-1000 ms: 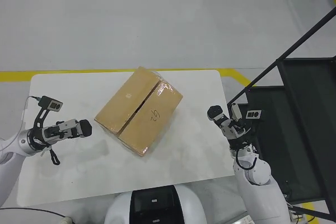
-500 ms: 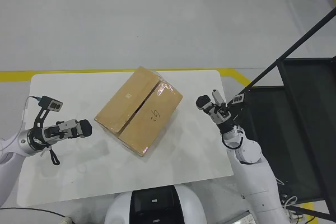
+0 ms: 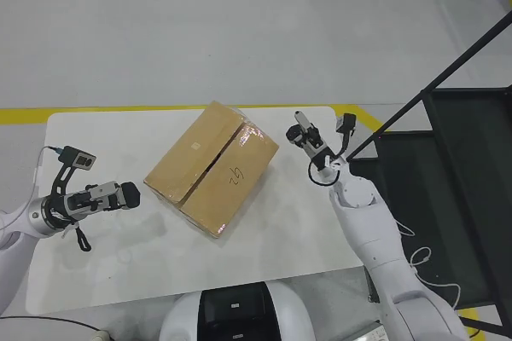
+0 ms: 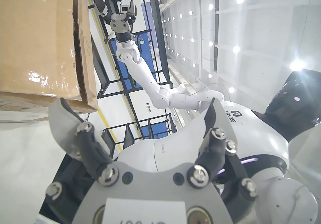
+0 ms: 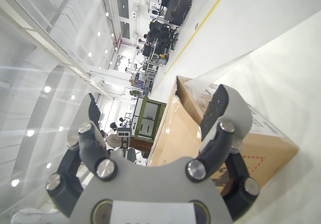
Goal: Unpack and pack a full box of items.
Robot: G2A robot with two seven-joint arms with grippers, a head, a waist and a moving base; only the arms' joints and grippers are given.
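You have one brown cardboard box (image 3: 212, 166) to work with. It sits near the middle of the single white table (image 3: 111, 264), turned at an angle to the table's edges. Its two top flaps are shut and meet in one seam along its length, with an open dark gap at the seam and clear tape hanging loose off the end. There is a handwritten mark on one flap. Your left gripper (image 3: 128, 195) hangs low over the table on the box's left side, near its left corner, with a narrow strip of table between them. In the left wrist view, that gripper (image 4: 136, 103) has its two fingers spread wide with nothing between them. The box (image 4: 37, 34) stands just past one fingertip, and the table (image 4: 20, 147) lies beneath. Your right gripper (image 3: 297, 132) is by the table's far right corner, just beside the box's right-hand corner but apart from it. In the right wrist view, its two fingers are likewise held apart and empty (image 5: 155, 95). They point toward the end of the box (image 5: 175, 139) with the loose tape, which rests on the table (image 5: 288, 72). The left wrist view also catches the right gripper (image 4: 123, 19) farther off, raised beyond the box. One black metal rack (image 3: 461, 170) stands to the right of the table, and one yellow floor line (image 3: 111, 111) runs behind the table's far edge.
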